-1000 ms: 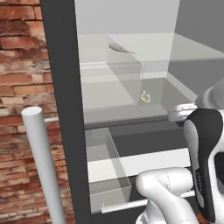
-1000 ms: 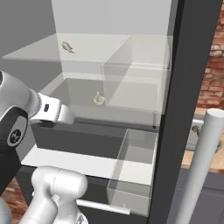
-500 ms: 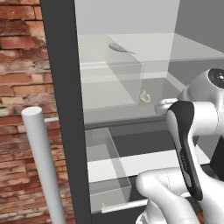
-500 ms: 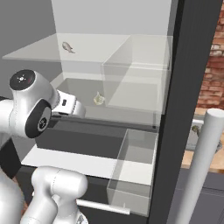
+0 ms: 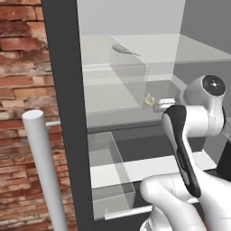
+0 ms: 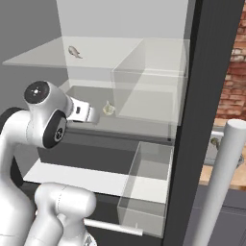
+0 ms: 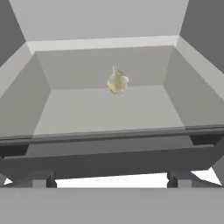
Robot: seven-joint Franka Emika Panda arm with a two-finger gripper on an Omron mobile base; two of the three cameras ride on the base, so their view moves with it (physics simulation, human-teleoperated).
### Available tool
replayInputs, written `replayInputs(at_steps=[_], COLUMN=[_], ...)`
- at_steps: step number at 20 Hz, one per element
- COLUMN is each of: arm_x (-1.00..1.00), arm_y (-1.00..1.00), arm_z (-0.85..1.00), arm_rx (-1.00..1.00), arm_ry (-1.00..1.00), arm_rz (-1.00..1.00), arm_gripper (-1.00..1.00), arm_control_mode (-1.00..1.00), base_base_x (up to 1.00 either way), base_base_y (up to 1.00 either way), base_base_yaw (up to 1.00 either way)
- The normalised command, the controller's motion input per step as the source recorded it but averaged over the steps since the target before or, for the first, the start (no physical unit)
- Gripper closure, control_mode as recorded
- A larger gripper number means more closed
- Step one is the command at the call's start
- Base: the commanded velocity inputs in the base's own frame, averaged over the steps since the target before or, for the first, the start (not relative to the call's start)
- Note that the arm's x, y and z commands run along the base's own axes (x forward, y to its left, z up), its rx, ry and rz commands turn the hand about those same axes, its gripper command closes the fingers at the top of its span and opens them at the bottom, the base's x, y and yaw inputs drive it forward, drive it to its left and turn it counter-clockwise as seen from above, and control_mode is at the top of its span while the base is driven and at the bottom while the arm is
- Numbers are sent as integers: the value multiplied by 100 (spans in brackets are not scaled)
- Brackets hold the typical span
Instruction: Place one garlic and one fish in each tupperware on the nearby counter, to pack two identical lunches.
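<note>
Garlic (image 7: 117,81), a small cream-white bulb with its pointed tip up, sits on a glass fridge shelf (image 7: 105,109), nearer the front edge than the back wall and roughly centred between the side walls. In the hand view it lies straight ahead of the gripper (image 7: 111,180) and well apart from it, with the shelf's front edge crossing between the two. The gripper's two dark fingertips (image 7: 41,178) stand far apart at the bottom of that view, jaws spread wide and holding nothing. From the left base view, the white arm's hand (image 5: 163,104) reaches toward the shelf, and the garlic (image 5: 148,99) rests just beyond its end. The right base view shows the same: the hand (image 6: 85,113) at the open space above the shelf, the garlic (image 6: 109,108) close ahead of it. On the glass shelf (image 6: 43,55) above lies a slim silver-grey fish (image 6: 74,51), also seen in the left base view (image 5: 125,49), higher than the hand and well apart from it.
</note>
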Motion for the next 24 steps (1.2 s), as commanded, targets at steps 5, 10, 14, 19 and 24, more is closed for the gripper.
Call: replayInputs(at_steps=[5,10,14,19,24], arm_x=[62,57,45,27,44], arm_y=[0,0,-9,-31,-12], arm_z=[0,-2,-15,-29,-31], arm_rx=[0,0,0,0,0], arm_ry=[0,3,9,7,1], arm_rz=[0,0,0,-2,0], arm_gripper=[-100,-100,-100,-100,-100], arm_control_mode=[-100,-100,-100,-100,-100], base_base_x=[0,0,0,0,0], base_base_y=[0,0,0,0,0], base_base_yaw=[0,0,0,0,0])
